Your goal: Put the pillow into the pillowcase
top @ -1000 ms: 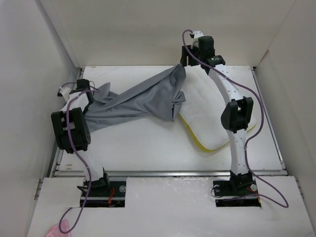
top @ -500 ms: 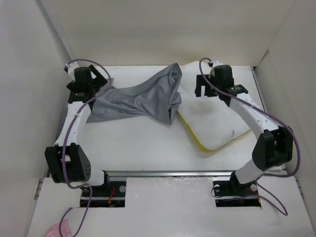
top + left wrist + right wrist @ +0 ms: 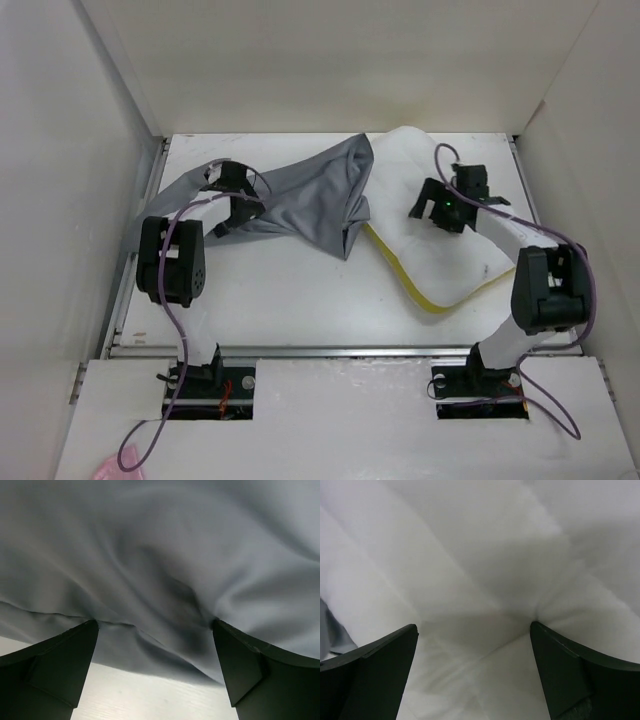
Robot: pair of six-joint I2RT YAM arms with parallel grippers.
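The grey pillowcase [image 3: 300, 195] lies slack and wrinkled across the back left of the table, its right end draped over the pillow's left edge. The white pillow [image 3: 450, 255] with yellow piping lies at the back right. My left gripper [image 3: 243, 212] is low over the pillowcase's left part. In the left wrist view it [image 3: 155, 622] stands open, grey cloth [image 3: 165, 555] just ahead of the fingertips and bare table below. My right gripper [image 3: 418, 210] hovers over the pillow's middle. In the right wrist view it [image 3: 474, 625] is open, with only white pillow [image 3: 485, 555] in front.
White enclosure walls stand close on the left, back and right. A metal rail [image 3: 340, 350] runs along the table's near edge. Bare white tabletop [image 3: 290, 290] lies in front of the pillowcase. Purple cables trail from both arms.
The left gripper has let go of the pillowcase, which now lies slack. The left arm came down onto its left part. The right arm dropped over the pillow.
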